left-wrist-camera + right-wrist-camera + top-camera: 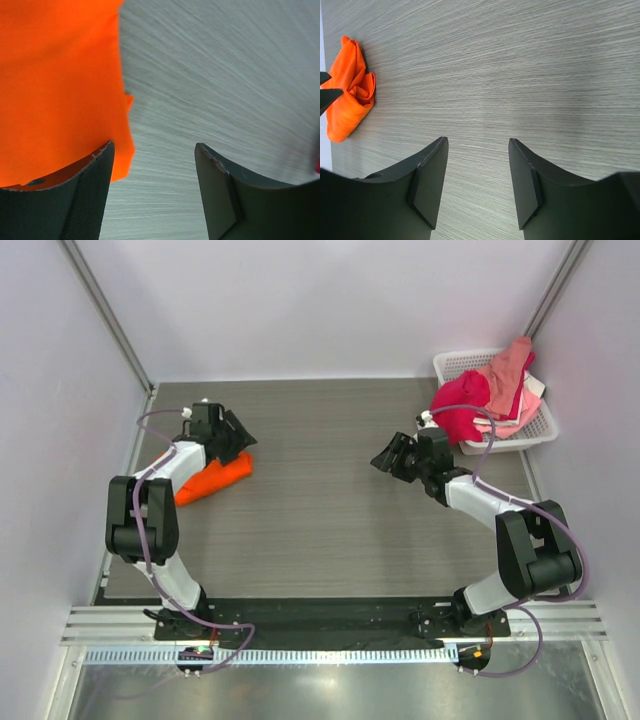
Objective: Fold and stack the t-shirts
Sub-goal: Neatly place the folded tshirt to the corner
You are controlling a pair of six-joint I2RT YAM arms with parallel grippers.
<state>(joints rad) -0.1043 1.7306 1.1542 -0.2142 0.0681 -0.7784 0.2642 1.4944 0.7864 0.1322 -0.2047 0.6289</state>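
Observation:
A bright orange t-shirt [213, 480] lies bunched on the table at the left; it fills the upper left of the left wrist view [60, 85] and shows far left in the right wrist view [350, 95]. My left gripper [240, 436] hovers at the shirt's far right edge, open, with bare table between its fingers [154, 146]. Its left finger overlaps the cloth's edge. My right gripper [386, 460] is open over bare table right of centre [477, 141], holding nothing. A magenta t-shirt [460, 405], a salmon one [510, 375] and a pale pink one [515, 426] are heaped in the basket.
A white lattice basket [548, 428] stands at the back right corner against the wall. White walls close in the table on the left, back and right. The arm bases and a metal rail [330, 625] run along the near edge.

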